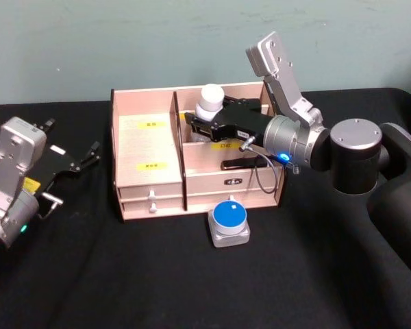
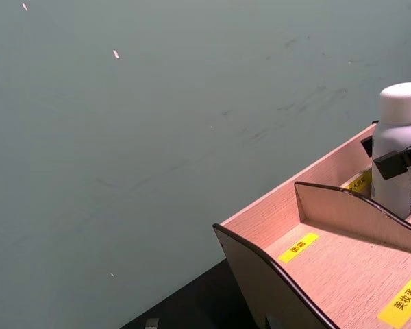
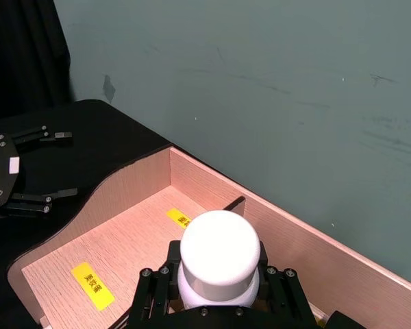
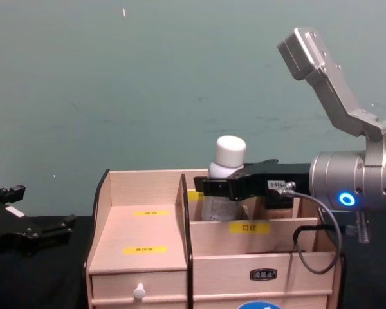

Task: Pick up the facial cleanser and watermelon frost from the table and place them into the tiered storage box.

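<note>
Facial cleanser [image 1: 210, 101], a white bottle with a broad white cap, stands upright in the far right compartment of the tiered storage box [image 1: 144, 140], just right of the tall middle divider. The right hand [image 1: 204, 125] reaches in from the right across the top of the box, and its black fingers [image 4: 212, 187] are closed on the bottle's body below the cap. Whether the bottle's base rests on the compartment floor cannot be told. The box sits in the middle of the black surface [image 1: 123, 274], against the far green wall, its drawers facing near. The left half's single flat shelf carries yellow labels and nothing else.

Watermelon frost [image 1: 229, 221], a small grey case with a round blue lid, lies on the surface just near of the box's right drawers, apart from both hands.

The left hand [image 3: 68, 164] hangs over the surface well left of the box, its fingers spread wide and holding nothing.
</note>
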